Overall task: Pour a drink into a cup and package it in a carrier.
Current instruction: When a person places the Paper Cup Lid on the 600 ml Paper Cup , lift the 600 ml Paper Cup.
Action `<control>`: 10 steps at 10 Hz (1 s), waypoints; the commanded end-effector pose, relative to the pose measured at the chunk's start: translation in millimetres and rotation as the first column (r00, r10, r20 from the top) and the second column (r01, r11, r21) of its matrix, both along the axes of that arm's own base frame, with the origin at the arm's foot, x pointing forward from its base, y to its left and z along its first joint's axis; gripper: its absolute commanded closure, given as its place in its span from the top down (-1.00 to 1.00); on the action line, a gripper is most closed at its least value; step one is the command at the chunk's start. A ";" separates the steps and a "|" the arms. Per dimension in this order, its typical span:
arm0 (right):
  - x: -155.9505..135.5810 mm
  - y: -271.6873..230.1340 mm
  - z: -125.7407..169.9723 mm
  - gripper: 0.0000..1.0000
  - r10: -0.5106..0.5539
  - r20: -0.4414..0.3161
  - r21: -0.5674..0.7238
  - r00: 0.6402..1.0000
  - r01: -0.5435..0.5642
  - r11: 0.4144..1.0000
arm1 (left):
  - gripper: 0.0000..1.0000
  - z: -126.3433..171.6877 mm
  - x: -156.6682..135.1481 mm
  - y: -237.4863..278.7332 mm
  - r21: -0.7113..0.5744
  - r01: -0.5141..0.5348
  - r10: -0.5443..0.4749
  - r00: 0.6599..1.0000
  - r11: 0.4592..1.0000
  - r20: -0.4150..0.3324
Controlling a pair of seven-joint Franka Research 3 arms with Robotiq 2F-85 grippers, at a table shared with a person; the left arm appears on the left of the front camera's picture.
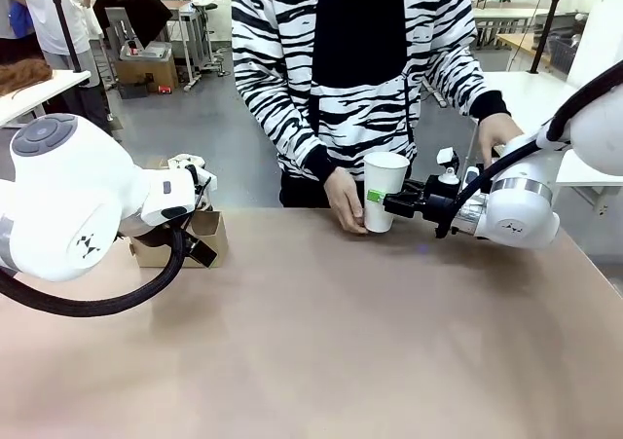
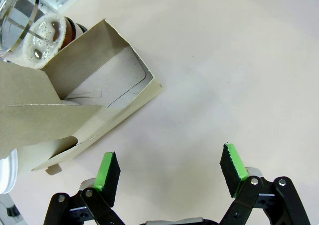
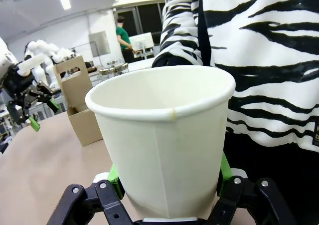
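A tall white paper cup point(image 1: 384, 188) is upright at the far side of the tan table point(image 1: 341, 351), right of centre. The right claw point(image 1: 387, 203) pinches it and a person's hand point(image 1: 344, 201) touches its left side. Far left, the left claw point(image 2: 172, 167) hangs spread wide just beside the brown cardboard carrier point(image 2: 94, 75).

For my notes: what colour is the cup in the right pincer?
White cup, best in the right wrist view.

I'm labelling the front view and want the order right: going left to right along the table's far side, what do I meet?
From the left: cardboard carrier → person's hand → white cup → right claw, shut on that cup → person's other hand.
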State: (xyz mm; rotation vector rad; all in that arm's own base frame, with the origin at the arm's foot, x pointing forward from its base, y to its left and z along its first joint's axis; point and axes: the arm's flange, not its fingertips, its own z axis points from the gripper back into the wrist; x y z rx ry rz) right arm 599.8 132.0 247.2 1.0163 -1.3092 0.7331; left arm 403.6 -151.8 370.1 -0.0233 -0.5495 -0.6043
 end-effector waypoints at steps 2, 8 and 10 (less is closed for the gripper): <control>0.2 1.5 3.0 0.60 -0.002 0.004 0.004 1.000 0.002 1.000 | 1.00 0.4 -0.3 -0.1 -0.002 0.001 -0.001 1.000 1.000 0.000; 0.2 1.5 3.0 0.60 -0.002 0.004 0.004 1.000 0.002 1.000 | 1.00 0.4 -0.3 -0.1 -0.002 0.001 -0.001 1.000 1.000 0.000; 0.2 1.5 3.0 0.60 -0.002 0.004 0.004 1.000 0.002 1.000 | 1.00 0.4 -0.3 -0.1 -0.002 0.001 -0.001 1.000 1.000 0.000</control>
